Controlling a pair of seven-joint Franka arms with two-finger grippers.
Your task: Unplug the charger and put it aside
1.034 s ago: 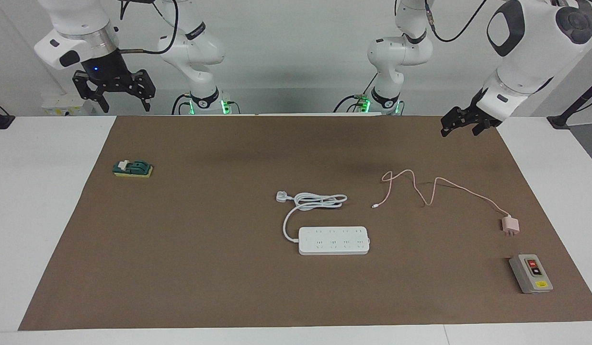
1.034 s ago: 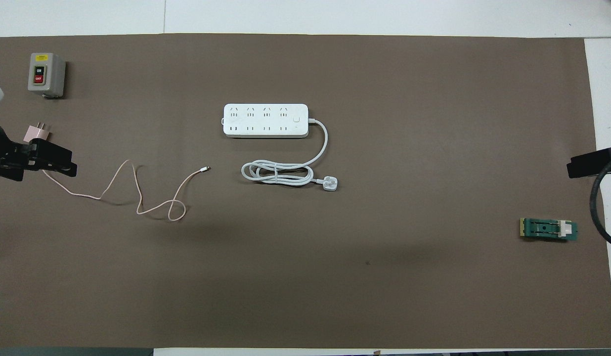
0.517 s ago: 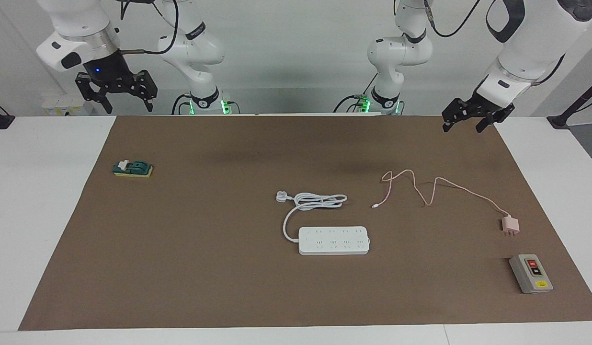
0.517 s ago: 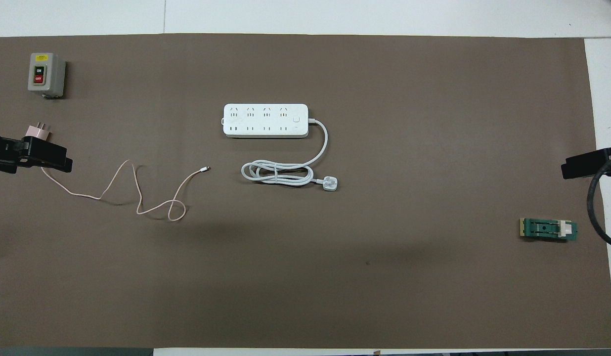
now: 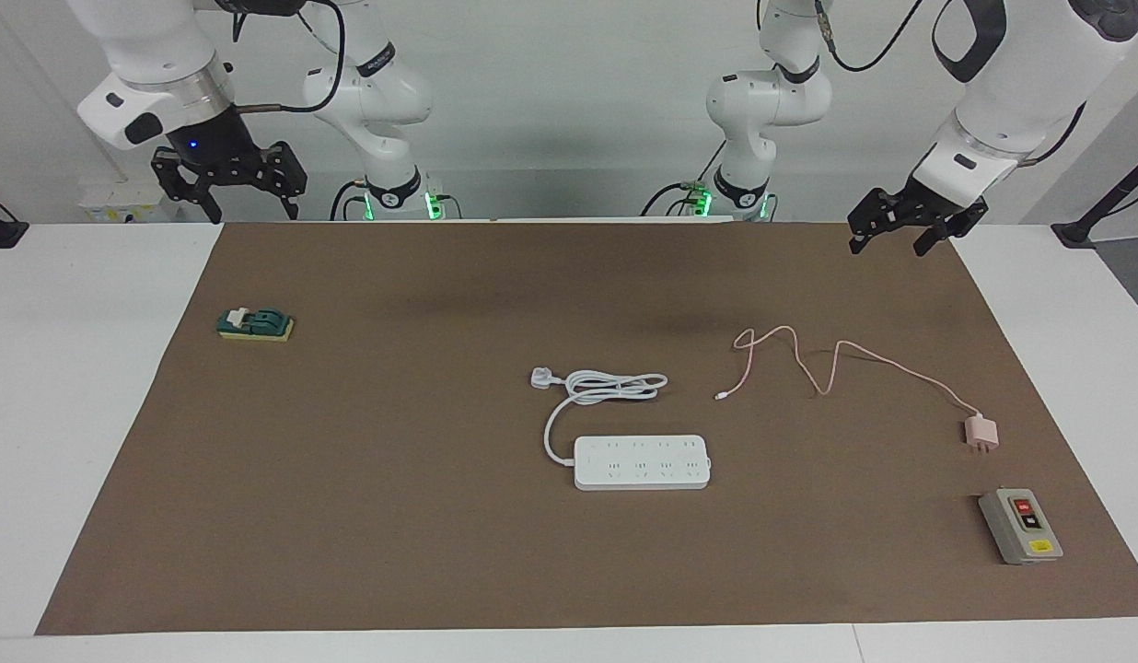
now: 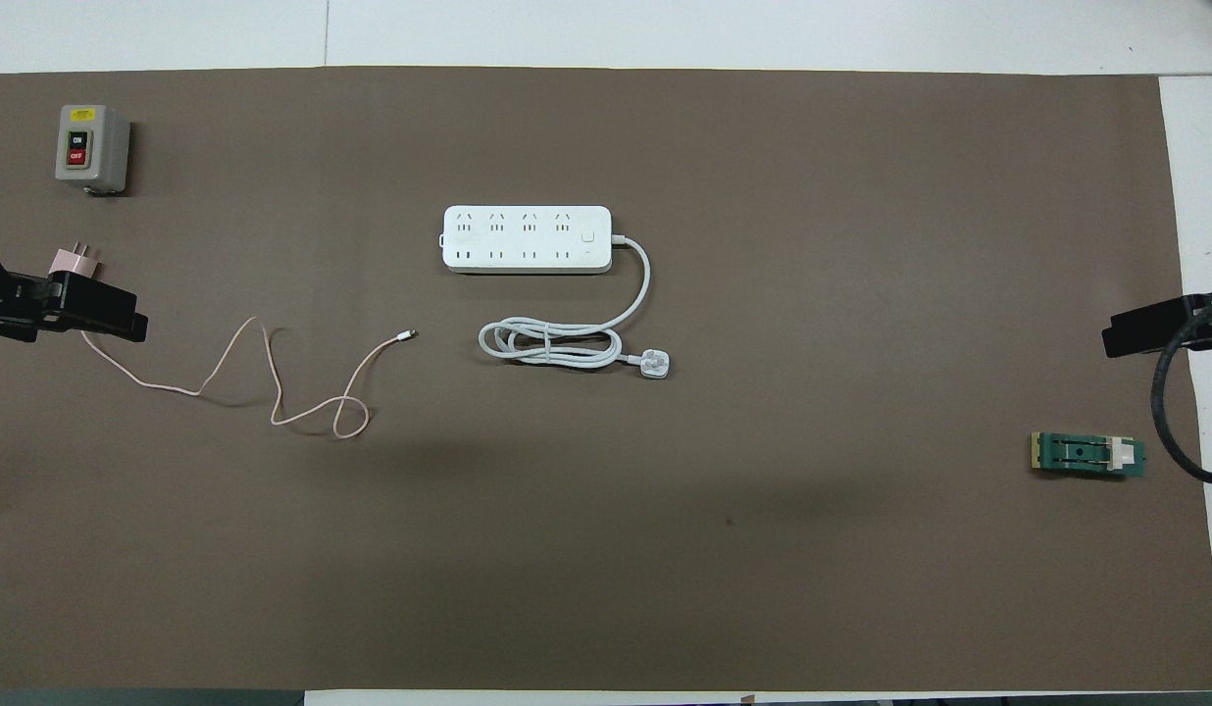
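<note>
The charger (image 5: pixel 981 432), a small pale-pink cube with its prongs bare, lies on the brown mat (image 5: pixel 394 534) toward the left arm's end, apart from the white power strip (image 5: pixel 641 461). Its thin pink cable (image 5: pixel 813 373) snakes toward the middle. In the overhead view the charger (image 6: pixel 73 261) sits just past my left gripper (image 6: pixel 86 319), which covers the start of the cable (image 6: pixel 273 397). My left gripper (image 5: pixel 889 241) hangs open and empty above the left arm's end of the mat. My right gripper (image 5: pixel 249 207) is open and empty, raised at the right arm's end; it also shows in the overhead view (image 6: pixel 1145 328).
The power strip (image 6: pixel 526 238) has all sockets free; its thick white cord and plug (image 6: pixel 655 366) lie coiled nearer the robots. A grey button box (image 5: pixel 1020 526) stands farther from the robots than the charger. A small green device (image 5: pixel 256 324) lies toward the right arm's end.
My left gripper has lifted slightly and turned above the left arm's end of the mat. My right gripper has shifted a little. The charger and cable have not moved.
</note>
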